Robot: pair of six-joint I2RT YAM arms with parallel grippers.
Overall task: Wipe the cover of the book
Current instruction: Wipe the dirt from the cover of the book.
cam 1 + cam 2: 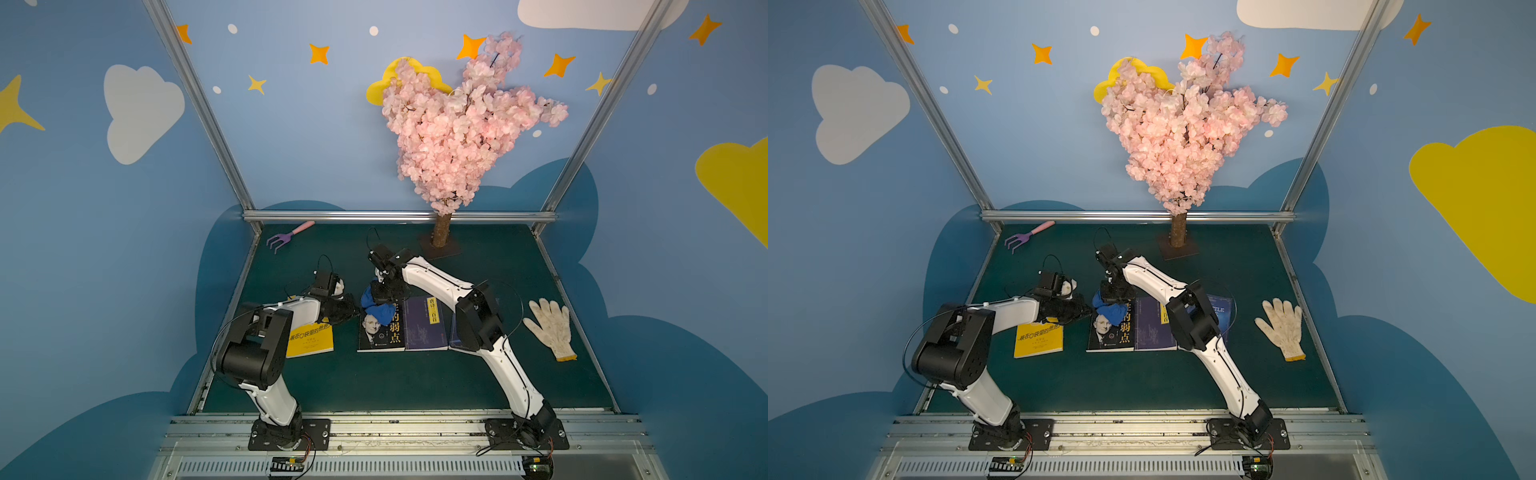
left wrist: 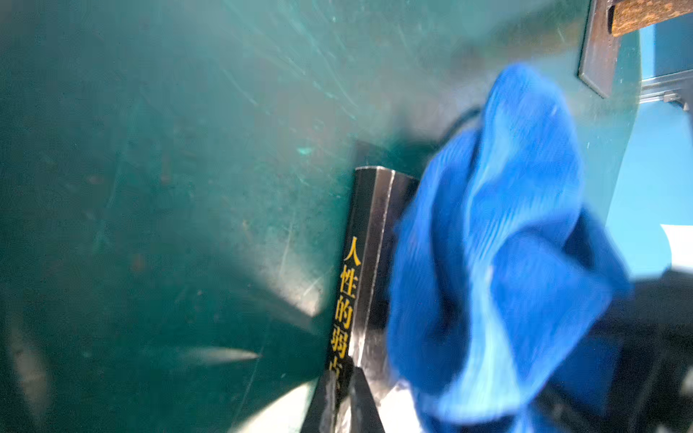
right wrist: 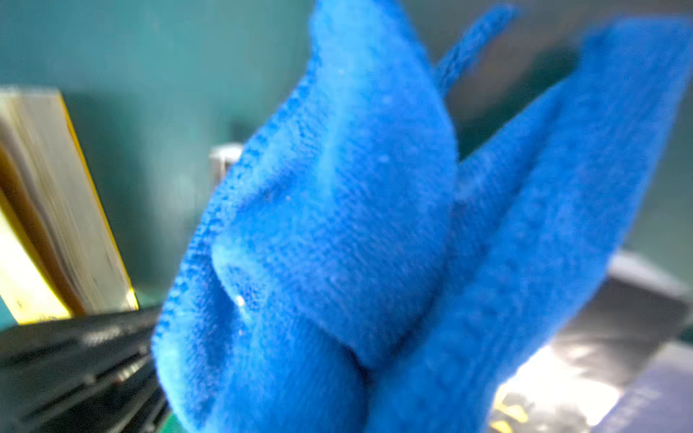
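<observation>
Over black book (image 1: 380, 332) "人性的弱点", right hand (image 1: 381, 300) grips blue cloth (image 1: 376, 311); left hand (image 1: 354, 311) closed.

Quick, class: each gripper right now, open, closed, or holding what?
Left gripper: closed, tips at the black book's spine.
Right gripper: closed on the blue cloth.

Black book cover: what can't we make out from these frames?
- Black book: far end of the cover hidden under the cloth in both top views.
- Right gripper: jaws buried in cloth, right wrist view; blurred too.
- Left gripper: whether it touches the book's spine is blurred, left wrist view.
- Blue book: mostly behind the right arm, top views.
</observation>
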